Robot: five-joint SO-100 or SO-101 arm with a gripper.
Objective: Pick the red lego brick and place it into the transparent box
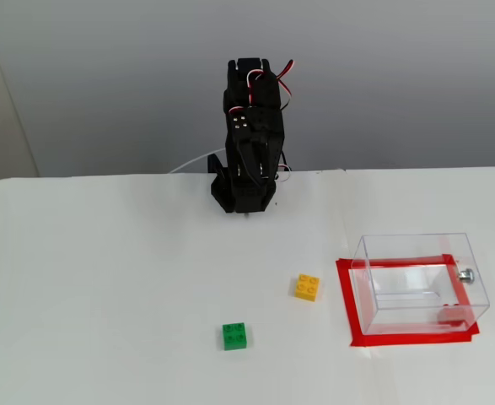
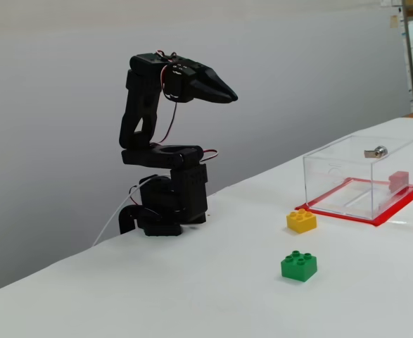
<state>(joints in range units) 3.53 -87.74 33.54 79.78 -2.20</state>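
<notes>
Arm (image 1: 249, 143) folded over its base at far centre of the white surface (image 1: 104, 278), well apart from everything else. Fingers (image 2: 226, 92) closed to a point in the side fixed view, holding nothing, aimed right toward the box (image 2: 357, 176). Red brick (image 2: 399, 179) inside the box, at its near right corner in the high fixed view (image 1: 451, 315). Box on a red tape outline (image 1: 348, 304). Yellow brick (image 1: 307, 287) just left of the box; green brick (image 1: 235, 335) nearer and further left.
</notes>
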